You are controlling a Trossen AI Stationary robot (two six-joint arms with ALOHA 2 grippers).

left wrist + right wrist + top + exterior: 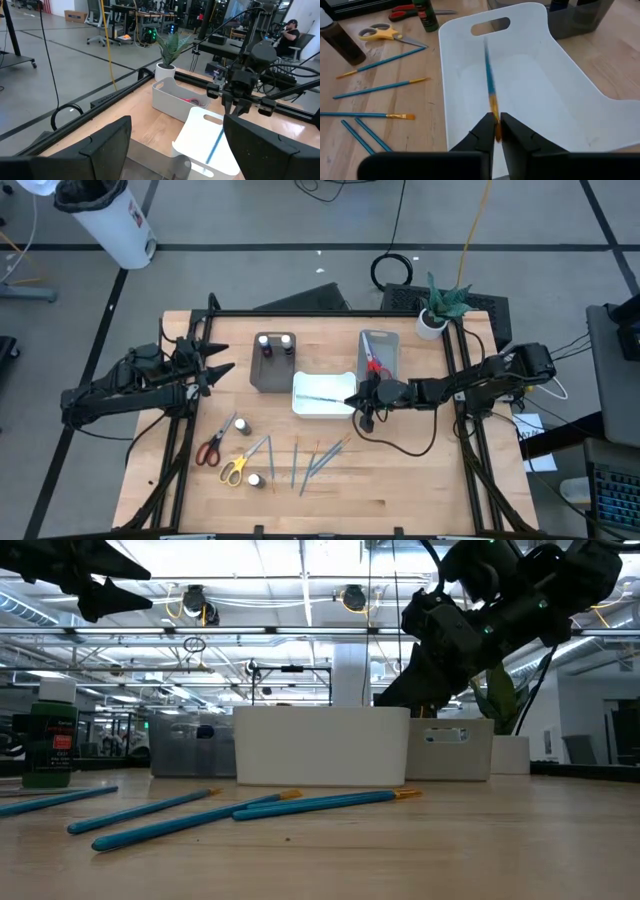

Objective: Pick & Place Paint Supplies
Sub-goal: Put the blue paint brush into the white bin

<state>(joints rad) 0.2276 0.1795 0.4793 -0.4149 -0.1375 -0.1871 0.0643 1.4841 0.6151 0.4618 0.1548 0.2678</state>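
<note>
A blue brush (488,75) with an orange bristle end reaches into the white tray (305,408) at the table's middle, and my right gripper (496,131) is shut on it at the tray's right rim. Several more blue brushes (310,460), red scissors (212,448), yellow scissors (234,469) and two small bottles (243,425) (257,479) lie or stand on the near part of the table. My left gripper (215,370) hangs open above the table's left side, touching nothing. My right gripper pinches the brush's orange bristle end (494,116) between its two fingertips. The fingers slant down from the table's right side, in line with the brush. The handle runs away from them, sloping down inside the white tray toward its cut-out wall (490,25).
A dark grey tray (258,375) with two bottles stands left of the white one. A light grey tray (390,345) holding red scissors stands behind it, beside a potted plant (440,305) at the far right corner. Bare wood shows near the front edge.
</note>
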